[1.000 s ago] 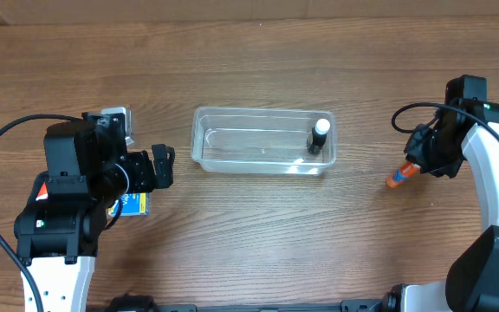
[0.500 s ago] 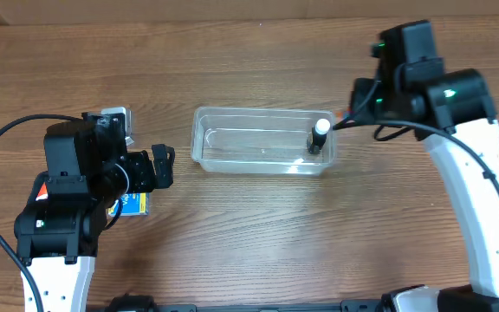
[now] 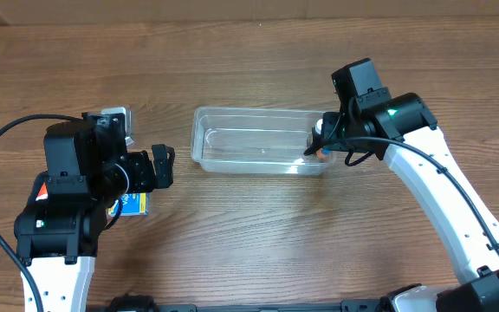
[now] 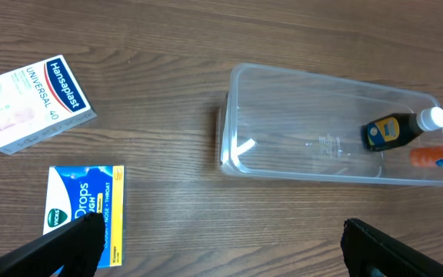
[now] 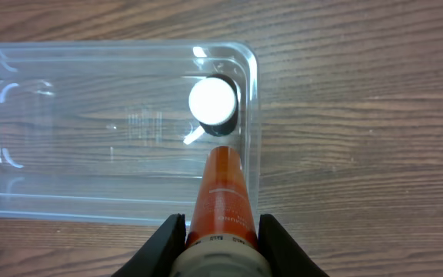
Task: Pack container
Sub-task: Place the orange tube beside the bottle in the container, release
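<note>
Right end effector [image 5: 221, 237] around orange tube [image 5: 221, 188]

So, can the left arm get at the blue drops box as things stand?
Probably yes. The left pincer is open and empty, and the blue drops box lies flat right by one finger, with nothing on top of it.
</note>
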